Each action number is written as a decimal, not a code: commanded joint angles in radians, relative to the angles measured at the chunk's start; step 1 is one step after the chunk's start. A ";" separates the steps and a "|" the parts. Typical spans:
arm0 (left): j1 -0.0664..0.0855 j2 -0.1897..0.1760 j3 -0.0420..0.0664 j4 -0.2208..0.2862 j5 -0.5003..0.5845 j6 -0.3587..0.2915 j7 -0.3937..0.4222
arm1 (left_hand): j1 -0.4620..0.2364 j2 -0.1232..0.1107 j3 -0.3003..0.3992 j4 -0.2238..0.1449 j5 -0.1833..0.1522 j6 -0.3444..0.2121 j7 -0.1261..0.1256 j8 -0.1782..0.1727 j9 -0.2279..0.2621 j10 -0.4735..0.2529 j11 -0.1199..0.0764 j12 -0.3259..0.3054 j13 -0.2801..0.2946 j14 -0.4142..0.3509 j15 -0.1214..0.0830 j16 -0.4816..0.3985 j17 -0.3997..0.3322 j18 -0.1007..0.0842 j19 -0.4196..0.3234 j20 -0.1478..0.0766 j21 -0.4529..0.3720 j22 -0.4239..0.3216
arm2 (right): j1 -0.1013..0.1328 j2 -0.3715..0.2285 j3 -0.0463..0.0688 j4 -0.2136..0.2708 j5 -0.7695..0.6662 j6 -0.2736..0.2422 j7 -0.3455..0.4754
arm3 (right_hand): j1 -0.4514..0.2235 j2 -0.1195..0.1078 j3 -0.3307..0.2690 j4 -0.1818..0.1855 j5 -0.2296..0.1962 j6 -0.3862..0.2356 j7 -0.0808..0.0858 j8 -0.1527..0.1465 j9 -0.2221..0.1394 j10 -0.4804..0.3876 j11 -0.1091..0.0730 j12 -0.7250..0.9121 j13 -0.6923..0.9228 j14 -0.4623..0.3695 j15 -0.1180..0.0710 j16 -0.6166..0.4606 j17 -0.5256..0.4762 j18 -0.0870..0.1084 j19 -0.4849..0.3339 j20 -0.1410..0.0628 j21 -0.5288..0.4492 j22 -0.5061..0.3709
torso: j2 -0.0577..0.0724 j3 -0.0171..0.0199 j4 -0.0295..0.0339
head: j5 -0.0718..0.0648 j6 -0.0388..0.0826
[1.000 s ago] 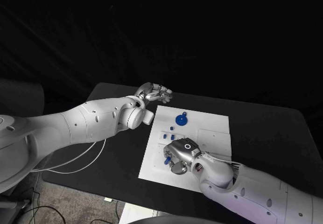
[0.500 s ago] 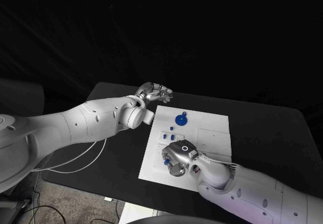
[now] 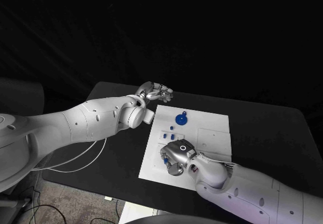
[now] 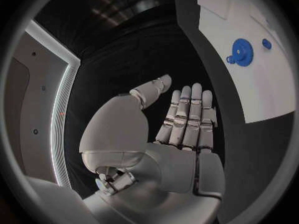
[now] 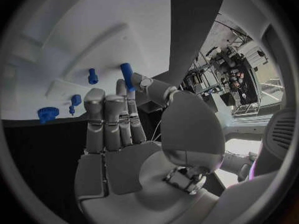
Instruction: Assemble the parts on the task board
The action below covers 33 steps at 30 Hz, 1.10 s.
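The white task board (image 3: 213,125) lies in the middle of the black table. On its far part sit a blue gear (image 3: 181,119) and a small blue piece (image 3: 171,127); two short blue pegs (image 3: 167,136) stand nearer. My right hand (image 3: 177,157) hovers low over the board's near left part. In the right wrist view, its thumb and a fingertip (image 5: 122,86) pinch the near end of a blue peg (image 5: 126,73), which also shows beside the hand (image 3: 166,160). My left hand (image 3: 156,91) is off the board's far left corner, fingers straight, holding nothing.
The left wrist view shows the blue gear (image 4: 241,52) and the small piece (image 4: 266,43) on the board (image 4: 261,89). Black table (image 3: 269,135) surrounds the board, and its near edge runs just below the board. White cables (image 3: 74,163) hang at the left.
My right hand has shifted a little left across the board, with the blue peg between its fingers. The left arm has stayed still.
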 commanded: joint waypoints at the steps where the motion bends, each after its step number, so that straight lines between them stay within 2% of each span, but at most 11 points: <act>1: 0.001 0.002 0.001 0.002 0.004 0.013 0.006 | -0.003 0.004 -0.005 -0.002 -0.006 -0.007 -0.001 0.003 -0.001 -0.008 0.001 0.004 -0.001 -0.005 0.003 -0.004 0.002 0.019 0.005 0.003 -0.003 0.002 | -0.011 0.005 -0.010 -0.002 0.027 0.034 0.027 | -0.009 -0.004 0.002 0.005 0.006 -0.004 0.007 -0.006 0.002 0.001 0.001 -0.001 0.004 -0.003 -0.003 -0.005 -0.002 0.100 -0.006 -0.004 -0.001 0.013 | 0.000 0.0005 0.0000 | 0.000 0.002; 3: 0.001 0.002 0.001 0.002 0.004 0.013 0.006 | -0.003 0.004 -0.005 -0.002 -0.006 -0.007 -0.001 0.003 -0.001 -0.008 0.001 0.004 -0.001 -0.005 0.003 -0.004 0.002 0.019 0.005 0.003 -0.004 0.002 | -0.011 0.004 -0.011 -0.003 0.040 0.032 0.032 | -0.014 -0.014 -0.004 0.005 0.007 -0.014 0.012 -0.013 0.000 -0.010 0.006 -0.008 0.003 -0.002 0.001 -0.006 -0.003 0.100 -0.005 -0.003 -0.001 0.013 | 0.000 0.0007 0.0002 | 0.000 0.002; 8: 0.001 -0.001 0.001 0.002 0.004 0.014 0.004 | -0.003 0.004 -0.005 -0.002 -0.006 -0.007 -0.001 0.003 -0.001 -0.008 0.001 0.004 -0.002 -0.005 0.003 -0.005 0.002 0.019 0.005 0.003 -0.004 0.002 | -0.011 -0.006 -0.011 -0.007 0.072 -0.007 0.039 | -0.059 -0.060 -0.092 -0.001 0.011 -0.061 0.034 -0.046 -0.011 -0.063 0.028 -0.046 -0.010 -0.004 0.021 -0.009 -0.003 0.100 -0.006 -0.001 -0.002 0.014 | -0.001 0.0004 -0.0007 | 0.000 0.001; 13: 0.001 -0.002 0.001 0.002 0.004 0.015 0.002 | -0.003 0.004 -0.005 -0.002 -0.006 -0.008 -0.001 0.003 -0.001 -0.009 0.001 0.004 -0.002 -0.005 0.003 -0.005 0.003 0.019 0.005 0.003 -0.004 0.002 | -0.011 -0.012 -0.011 -0.006 0.097 -0.056 0.048 | -0.085 -0.069 -0.181 -0.047 0.013 -0.161 0.077 -0.105 -0.041 -0.161 0.067 -0.113 -0.051 -0.032 0.058 -0.017 -0.004 0.100 -0.040 0.007 -0.023 0.013 | 0.000 0.0010 -0.0013 | 0.000 0.001; 15: 0.001 -0.003 0.001 0.003 0.004 0.016 0.001 | -0.003 0.004 -0.005 -0.002 -0.006 -0.008 -0.001 0.003 -0.001 -0.009 0.001 0.004 -0.002 -0.005 0.003 -0.005 0.003 0.019 0.005 0.003 -0.004 0.002 | -0.011 -0.014 -0.011 -0.004 0.100 -0.069 0.047 | -0.098 -0.070 -0.208 -0.063 0.016 -0.181 0.087 -0.116 -0.047 -0.189 0.078 -0.130 -0.065 -0.047 0.071 -0.022 -0.005 0.100 -0.055 0.012 -0.033 0.013 | 0.000 0.0021 -0.0012 | -0.001 0.002; 18: 0.001 -0.004 0.001 0.003 0.004 0.016 0.000 | -0.003 0.003 -0.005 -0.002 -0.007 -0.008 -0.001 0.003 -0.001 -0.009 0.002 0.004 -0.002 -0.006 0.003 -0.006 0.003 0.019 0.005 0.003 -0.004 0.002 | -0.011 -0.023 -0.011 0.005 0.114 -0.083 0.049 | -0.104 -0.071 -0.231 -0.073 0.016 -0.200 0.094 -0.123 -0.052 -0.218 0.089 -0.138 -0.084 -0.065 0.083 -0.024 -0.006 0.100 -0.071 0.018 -0.044 0.011 | 0.000 0.0028 -0.0002 | -0.002 0.002; 24: 0.001 -0.007 0.001 0.003 0.004 0.015 0.001 | -0.003 0.003 -0.006 -0.002 -0.007 -0.009 -0.001 0.003 -0.001 -0.010 0.002 0.003 -0.003 -0.007 0.003 -0.007 0.004 0.019 0.005 0.003 -0.005 0.003 | -0.010 -0.054 -0.009 0.040 0.136 -0.138 0.050 | -0.110 -0.071 -0.257 -0.077 0.023 -0.207 0.096 -0.123 -0.053 -0.237 0.098 -0.136 -0.100 -0.080 0.090 -0.024 -0.007 0.100 -0.085 0.023 -0.053 0.011 | 0.000 0.0034 -0.0015 | -0.006 0.006; 27: 0.001 -0.008 0.001 0.004 0.004 0.016 0.001 | -0.003 0.003 -0.006 -0.002 -0.007 -0.009 -0.001 0.003 -0.001 -0.010 0.002 0.003 -0.003 -0.007 0.003 -0.007 0.004 0.019 0.005 0.003 -0.005 0.003 | -0.010 -0.078 -0.001 0.070 0.159 -0.157 0.064 | -0.108 -0.070 -0.260 -0.074 0.022 -0.204 0.095 -0.120 -0.053 -0.235 0.097 -0.130 -0.102 -0.081 0.090 -0.023 -0.008 0.100 -0.085 0.024 -0.054 0.011 | 0.000 0.0033 -0.0013 | -0.009 0.010; 30: 0.001 -0.010 0.001 0.003 0.004 0.016 0.001 | -0.003 0.003 -0.006 -0.002 -0.007 -0.009 -0.001 0.003 -0.002 -0.010 0.002 0.003 -0.003 -0.007 0.003 -0.007 0.004 0.019 0.005 0.003 -0.005 0.003 | -0.008 -0.121 0.030 0.112 0.239 -0.162 0.084 | -0.102 -0.070 -0.257 -0.067 0.021 -0.198 0.092 -0.113 -0.051 -0.222 0.091 -0.112 -0.106 -0.079 0.084 -0.019 -0.009 0.100 -0.080 0.024 -0.055 0.011 | -0.001 0.0028 -0.0019 | -0.016 0.015; 32: 0.001 -0.010 0.001 0.004 0.004 0.019 0.001 | -0.003 0.003 -0.006 -0.002 -0.007 -0.009 -0.001 0.003 -0.002 -0.011 0.002 0.003 -0.003 -0.007 0.003 -0.008 0.004 0.019 0.005 0.003 -0.005 0.003 | -0.001 -0.156 0.054 0.133 0.316 -0.147 0.091 | -0.098 -0.069 -0.252 -0.057 0.018 -0.189 0.089 -0.107 -0.050 -0.210 0.087 -0.097 -0.108 -0.075 0.079 -0.016 -0.010 0.100 -0.075 0.023 -0.055 0.011 | -0.001 0.0028 -0.0022 | -0.020 0.019; 33: 0.001 -0.012 0.001 0.005 0.004 0.020 0.002 | -0.003 0.003 -0.006 -0.002 -0.007 -0.009 -0.001 0.003 -0.002 -0.011 0.002 0.003 -0.003 -0.007 0.003 -0.008 0.004 0.019 0.005 0.003 -0.005 0.003 | 0.004 -0.174 0.061 0.141 0.352 -0.141 0.091 | -0.099 -0.069 -0.249 -0.049 0.018 -0.182 0.086 -0.102 -0.049 -0.193 0.082 -0.084 -0.106 -0.072 0.076 -0.014 -0.011 0.100 -0.071 0.023 -0.053 0.011 | -0.001 0.0023 -0.0016 | -0.023 0.021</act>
